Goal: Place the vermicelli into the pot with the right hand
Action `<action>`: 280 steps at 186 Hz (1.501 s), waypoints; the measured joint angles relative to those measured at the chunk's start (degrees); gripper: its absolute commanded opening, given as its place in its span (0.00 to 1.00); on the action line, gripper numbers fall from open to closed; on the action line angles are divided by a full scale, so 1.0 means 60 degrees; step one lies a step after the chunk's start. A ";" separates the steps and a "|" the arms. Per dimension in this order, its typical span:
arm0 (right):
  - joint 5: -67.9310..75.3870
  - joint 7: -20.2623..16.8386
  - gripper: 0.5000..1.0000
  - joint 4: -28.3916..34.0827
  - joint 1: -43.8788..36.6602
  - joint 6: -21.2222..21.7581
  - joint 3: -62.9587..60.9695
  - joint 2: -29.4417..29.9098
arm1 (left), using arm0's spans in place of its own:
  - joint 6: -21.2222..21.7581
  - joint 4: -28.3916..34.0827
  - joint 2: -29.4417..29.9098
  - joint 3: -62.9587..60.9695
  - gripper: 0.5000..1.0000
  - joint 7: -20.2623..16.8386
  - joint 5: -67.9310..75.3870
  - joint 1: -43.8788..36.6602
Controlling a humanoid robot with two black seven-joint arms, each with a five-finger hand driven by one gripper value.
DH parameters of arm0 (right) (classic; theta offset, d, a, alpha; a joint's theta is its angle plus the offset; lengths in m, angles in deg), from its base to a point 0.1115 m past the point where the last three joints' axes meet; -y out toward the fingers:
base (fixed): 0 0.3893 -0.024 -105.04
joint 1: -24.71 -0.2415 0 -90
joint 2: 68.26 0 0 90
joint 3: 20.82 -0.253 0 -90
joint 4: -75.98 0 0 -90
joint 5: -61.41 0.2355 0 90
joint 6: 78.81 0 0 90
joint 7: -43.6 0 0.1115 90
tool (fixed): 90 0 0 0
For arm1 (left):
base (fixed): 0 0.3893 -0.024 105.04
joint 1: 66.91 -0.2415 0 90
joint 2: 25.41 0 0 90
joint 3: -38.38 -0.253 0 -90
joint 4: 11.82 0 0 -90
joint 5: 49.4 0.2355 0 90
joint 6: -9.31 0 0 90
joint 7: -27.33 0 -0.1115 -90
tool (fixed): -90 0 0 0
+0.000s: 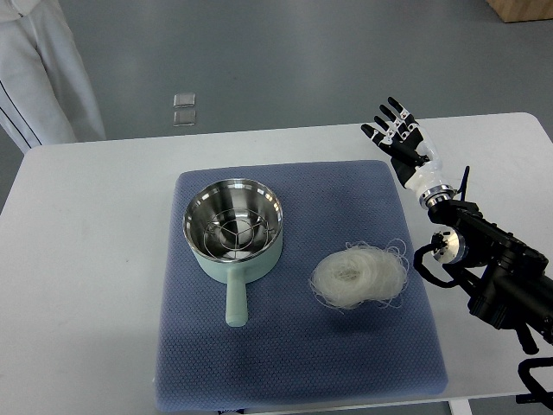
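Our right hand (399,131) hovers with fingers spread, empty, well apart from the vermicelli nest (359,275) lying on the blue mat (294,363) beside the pot (233,226). We should descend over the nest, gathering it loosely without crushing strands.

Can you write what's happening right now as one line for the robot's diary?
right hand: open, raised over table, holding nothing | noodles: on blue mat, untouched | pot: left of noodles, no noodles in it | step: not started
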 measured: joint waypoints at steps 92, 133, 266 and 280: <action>0.0002 0.0000 0.86 -0.0001 -0.0028 0.0000 0.0000 -0.0045 | 0.0015 0.0016 0.0000 -0.0024 1.00 0.0001 0.0000 0.0001; -0.0005 -0.0003 0.86 -0.0020 -0.0044 0.0000 0.0000 -0.0045 | 0.0016 0.0010 0.0000 -0.0002 1.00 0.0001 -0.0001 0.0002; -0.0170 -0.0005 0.86 0.0100 -0.0432 0.0015 0.0111 -0.0477 | 0.0016 0.0010 0.0000 -0.0027 1.00 0.0001 -0.0002 0.0117; -0.0421 -0.0013 0.86 0.0124 -0.0574 0.0041 0.0190 -0.0604 | 0.0016 0.0009 0.0000 -0.0027 1.00 0.0001 -0.0002 0.0117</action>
